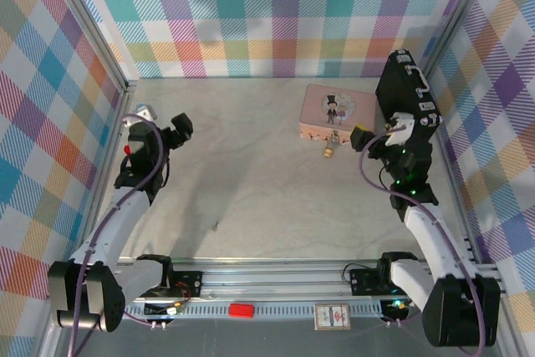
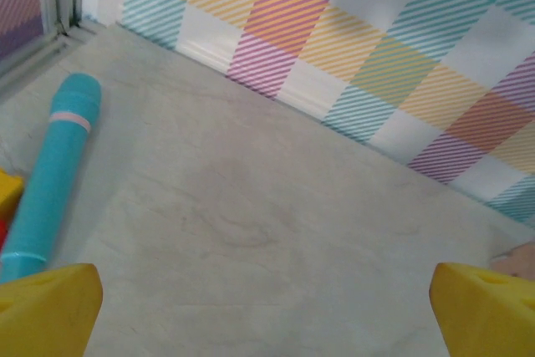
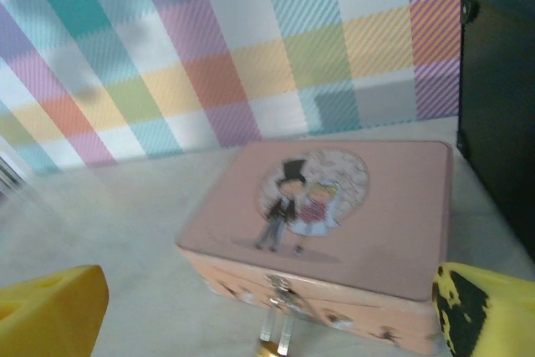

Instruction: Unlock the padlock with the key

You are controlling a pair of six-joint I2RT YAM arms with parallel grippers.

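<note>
Well, left gripper (image 1: 180,127) and right gripper (image 1: 363,140) both gape empty; the padlock (image 1: 331,150) sits at the front of the pink tin (image 1: 338,110), just beside the right jaws, well apart from the left.

In your right wrist view, the bottom edge cuts off the tiny brass padlock (image 3: 273,339): you get its silver shackle and little more. From above, the thin dark key (image 1: 218,226) on the pale counter (image 1: 267,198) is too small to make out. The black case (image 3: 501,98) runs past the right edge.
</note>
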